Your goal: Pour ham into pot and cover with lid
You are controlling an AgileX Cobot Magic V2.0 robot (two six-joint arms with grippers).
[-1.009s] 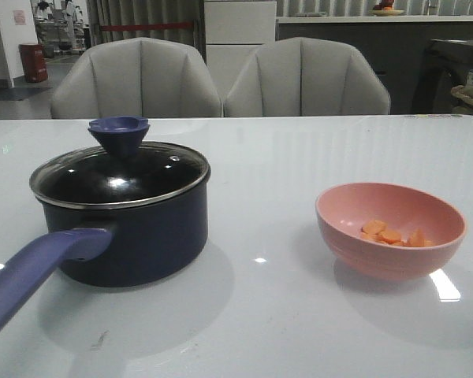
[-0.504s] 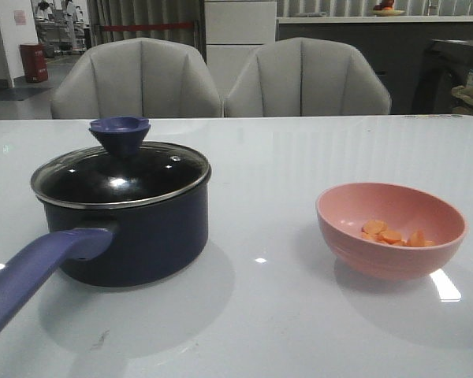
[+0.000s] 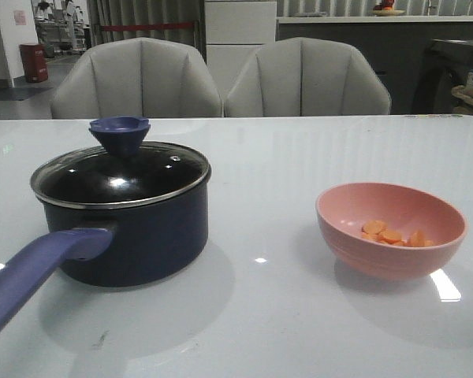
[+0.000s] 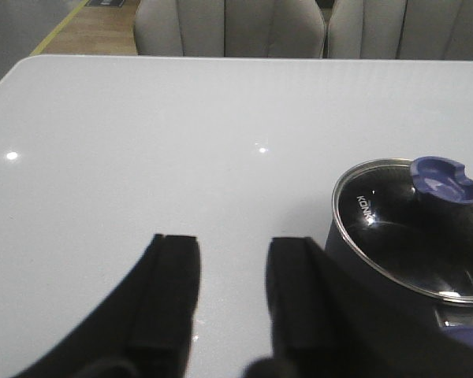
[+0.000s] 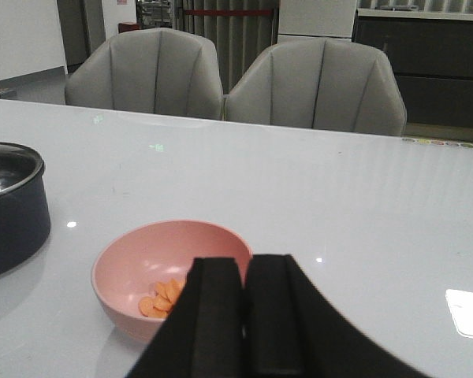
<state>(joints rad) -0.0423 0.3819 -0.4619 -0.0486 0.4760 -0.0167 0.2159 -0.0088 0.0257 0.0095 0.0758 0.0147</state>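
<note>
The dark navy pot (image 3: 134, 232) stands on the left of the white table (image 3: 299, 157), its purple-blue handle (image 3: 31, 276) pointing toward the front. The glass lid (image 3: 118, 177) with its blue knob (image 3: 119, 132) sits on the pot. Orange ham slices (image 3: 390, 235) lie in a pink bowl (image 3: 390, 228) on the right. No gripper shows in the front view. My left gripper (image 4: 232, 248) is open above bare table, beside the pot (image 4: 410, 236) and lid knob (image 4: 448, 179). My right gripper (image 5: 245, 268) is shut and empty, just short of the bowl (image 5: 162, 272) with ham (image 5: 164, 296).
Two grey chairs (image 3: 221, 79) stand behind the table's far edge. A dark counter (image 3: 355, 47) runs along the back wall. The pot's rim (image 5: 12, 169) also shows at the edge of the right wrist view.
</note>
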